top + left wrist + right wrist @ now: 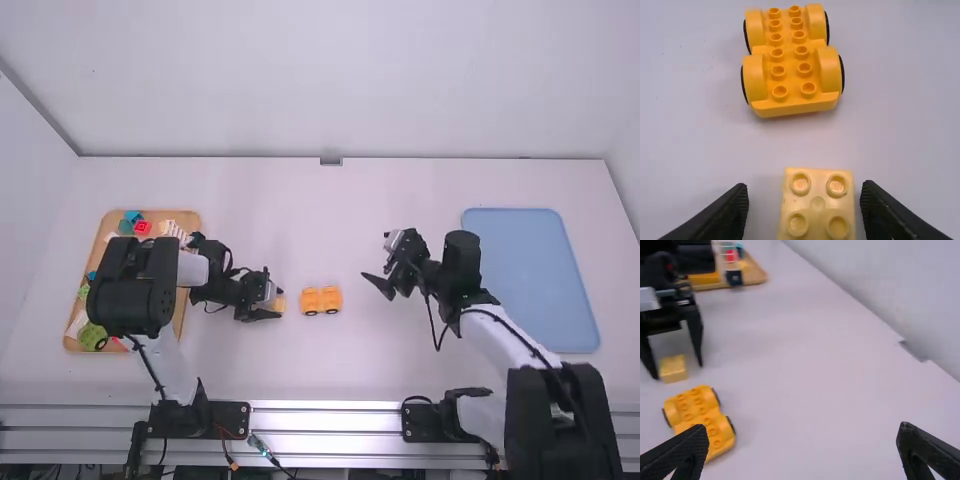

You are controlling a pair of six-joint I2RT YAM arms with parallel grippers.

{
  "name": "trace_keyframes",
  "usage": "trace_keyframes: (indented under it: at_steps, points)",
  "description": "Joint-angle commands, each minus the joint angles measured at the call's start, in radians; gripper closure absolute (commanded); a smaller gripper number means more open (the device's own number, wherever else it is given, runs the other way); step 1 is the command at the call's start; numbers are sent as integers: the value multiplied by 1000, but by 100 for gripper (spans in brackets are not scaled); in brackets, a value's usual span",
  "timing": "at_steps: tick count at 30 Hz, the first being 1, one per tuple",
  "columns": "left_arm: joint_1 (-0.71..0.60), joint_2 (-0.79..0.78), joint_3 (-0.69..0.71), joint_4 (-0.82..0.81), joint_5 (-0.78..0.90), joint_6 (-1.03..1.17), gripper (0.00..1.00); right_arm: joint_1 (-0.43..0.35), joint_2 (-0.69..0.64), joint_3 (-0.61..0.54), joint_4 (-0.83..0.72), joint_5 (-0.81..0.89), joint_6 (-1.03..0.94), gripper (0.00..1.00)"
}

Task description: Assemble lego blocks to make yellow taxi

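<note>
left gripper [805, 188], open and empty around the pale-yellow square plastic block [817, 212], should likely close for pickup; right gripper [802, 429] open, empty.

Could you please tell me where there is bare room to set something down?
Bare table lies between the car base and right gripper, and beyond both toward the back wall. Crowded: around the left gripper and yellow block, and on the wooden tray.

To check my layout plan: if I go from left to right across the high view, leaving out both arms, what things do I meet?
Tan tray, pale yellow block, orange-yellow wheeled base, light blue rectangular panel.
</note>
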Motion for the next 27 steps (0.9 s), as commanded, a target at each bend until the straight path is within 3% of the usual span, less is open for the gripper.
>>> trace_keyframes:
  at_steps: [1,8,13,14,16,19,27]
  points:
    - [9,11,-34,14,19,-1,39,-10,134,38,39,-239,-103,1]
    - [10,11,-65,111,-13,-120,55,47,347,76,47,-288,-296,1]
    - [10,11,-58,114,-23,-131,64,97,417,88,49,-223,-310,1]
    - [10,11,-56,114,-23,-133,75,115,428,87,51,-203,-298,1]
    - [10,11,-53,118,-12,-132,84,143,438,87,47,-182,-310,1]
    - [9,11,-43,118,-11,-132,89,179,445,87,47,-143,-309,1]
    - [9,11,-37,119,32,-136,92,283,456,87,51,18,-302,0]
